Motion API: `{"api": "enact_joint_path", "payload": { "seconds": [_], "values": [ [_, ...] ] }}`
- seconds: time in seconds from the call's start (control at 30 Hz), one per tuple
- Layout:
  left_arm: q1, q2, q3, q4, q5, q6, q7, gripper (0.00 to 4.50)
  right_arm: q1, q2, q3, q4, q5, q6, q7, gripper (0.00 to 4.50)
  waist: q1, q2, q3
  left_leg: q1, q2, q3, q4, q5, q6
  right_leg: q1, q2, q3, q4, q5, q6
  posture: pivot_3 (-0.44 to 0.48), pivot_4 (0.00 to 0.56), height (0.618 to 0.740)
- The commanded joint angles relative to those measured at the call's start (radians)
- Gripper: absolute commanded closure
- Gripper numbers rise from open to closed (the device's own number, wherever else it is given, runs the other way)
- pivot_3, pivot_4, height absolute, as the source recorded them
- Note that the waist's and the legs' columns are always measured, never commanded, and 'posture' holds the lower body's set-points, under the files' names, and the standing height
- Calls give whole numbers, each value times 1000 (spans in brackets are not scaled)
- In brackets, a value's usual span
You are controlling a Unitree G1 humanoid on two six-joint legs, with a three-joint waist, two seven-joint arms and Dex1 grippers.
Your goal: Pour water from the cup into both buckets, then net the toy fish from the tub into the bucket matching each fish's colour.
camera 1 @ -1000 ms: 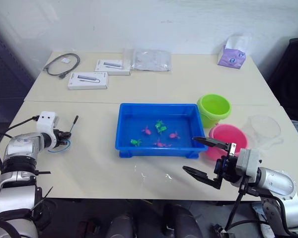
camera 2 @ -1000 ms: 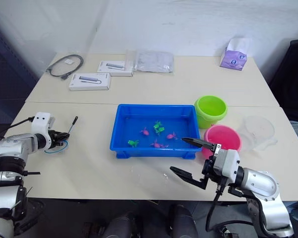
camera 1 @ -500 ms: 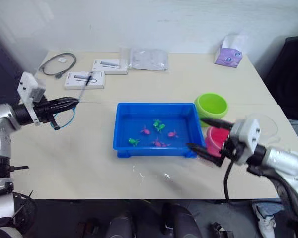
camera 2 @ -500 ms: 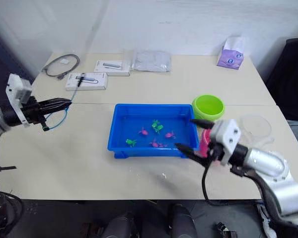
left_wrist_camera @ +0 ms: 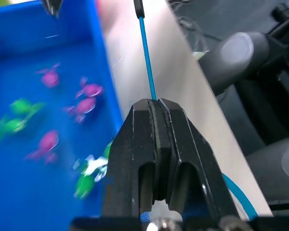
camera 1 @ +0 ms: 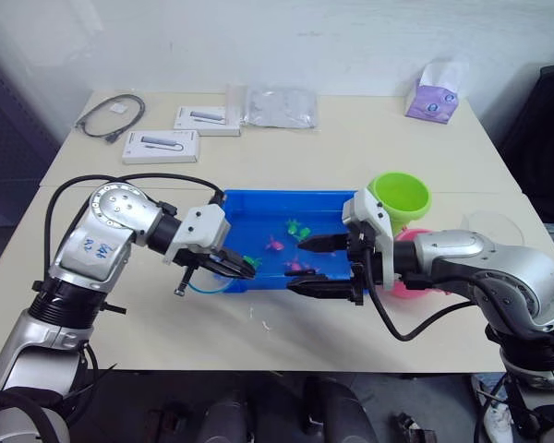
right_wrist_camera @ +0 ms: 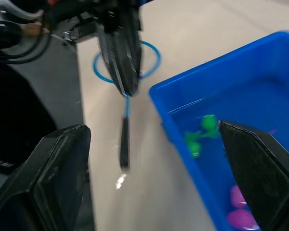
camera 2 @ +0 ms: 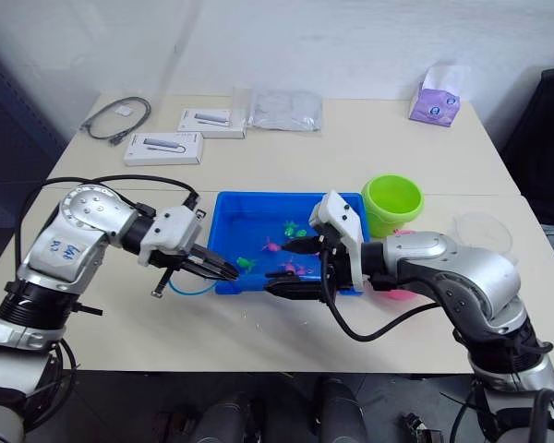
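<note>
**Both tools meet at the tub's near edge**

Take the tub [camera 1: 293,242] as your landmark. It sits mid-worktop [camera 1: 351,157], long axis running left to right, with green and pink toy fish [camera 1: 300,233] scattered in its water.

Your left tool [camera 1: 240,269] is at the tub's near-left corner, its fingers pressed together and pinching the net [left_wrist_camera: 145,43] by its thin stem. In the left wrist view that stem runs straight out past the fingertips along the tub's near wall, over the worktop just outside the tub. The blue hoop [right_wrist_camera: 126,61] trails behind the tool, on the side away from the tub, so the net's long axis lies roughly along the tub's front edge.

Your right tool [camera 1: 316,266] is at the tub's near-right part, its fingers spread wide and holding nothing: one finger reaches over the water near the pink fish, the other lies just outside the near rim.

The green bucket [camera 1: 399,201] stands just beyond the tub's far-right corner. The pink bucket [camera 1: 423,282] is just right of the tub, partly behind your right arm. The cup [camera 1: 492,227] is further right of the tub.
</note>
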Motion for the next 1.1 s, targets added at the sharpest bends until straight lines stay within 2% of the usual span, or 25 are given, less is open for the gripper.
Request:
{"api": "enact_joint_path", "payload": {
  "seconds": [0.03, 0.57, 0.67, 0.83, 0.87, 0.9, 1.03, 1.07, 1.1],
  "values": [
    [-30, -6, 3, -14, 19, -4, 11, 4447, -27, 37, -19, -13, 56, 48, -21, 0, 0, 0, 0, -3, 0, 0, 1, 0, 0, -3, 0, -1, 1, 0, 0, 0, 150, 740],
    [-24, -44, 3, -36, 29, 33, 50, 4447, -22, 116, -70, 2, 118, 156, -133, 0, 2, 0, 0, -5, -1, -2, 3, 1, 0, -4, 0, -8, 2, 0, 1, 0, 150, 740],
    [-23, -44, 4, -38, 30, 35, 52, 4500, -18, 130, -76, 4, 122, 158, -144, 822, 1, 0, 0, -5, -1, -1, 3, 1, 0, -4, 0, -8, 2, 0, 1, 0, 150, 740],
    [-22, -47, 7, -41, 29, 37, 63, 4500, -11, 131, -69, 7, 116, 154, -139, 3326, 1, 0, 0, -5, -1, -2, 3, 1, 0, -4, 0, -8, 2, 0, 1, 0, 150, 740],
    [-20, -47, 7, -43, 29, 38, 64, 4500, -5, 133, -68, 6, 113, 148, -139, 3947, 2, 0, 0, -5, -1, -2, 3, 1, 0, -4, 0, -8, 2, 0, 1, 0, 150, 740],
    [-19, -47, 9, -45, 27, 38, 65, 4500, -1, 133, -67, 5, 110, 144, -138, 4347, 2, 0, 0, -5, -1, -2, 3, 1, 0, -4, 0, -8, 2, 0, 1, 0, 150, 740],
    [-19, -78, 47, -60, -26, 107, 104, 4500, 23, 128, -61, -3, 91, 111, -118, 4442, 2, 0, 0, -5, -1, -1, 3, 1, 0, -4, 0, -8, 2, 0, 1, 0, 150, 740],
    [-21, -89, 66, -64, -47, 124, 115, 3820, 27, 124, -59, -6, 82, 95, -107, 4500, 3, 0, 0, -5, -1, -1, 3, 1, 0, -4, 0, -8, 2, 0, 1, 0, 150, 740],
    [-23, -95, 86, -67, -70, 140, 120, 3549, 32, 120, -58, -11, 73, 77, -96, 4500, 3, 0, 0, -6, -1, -2, 3, 1, 0, -4, 0, -8, 2, 0, 1, 0, 150, 740]
  ]
}}
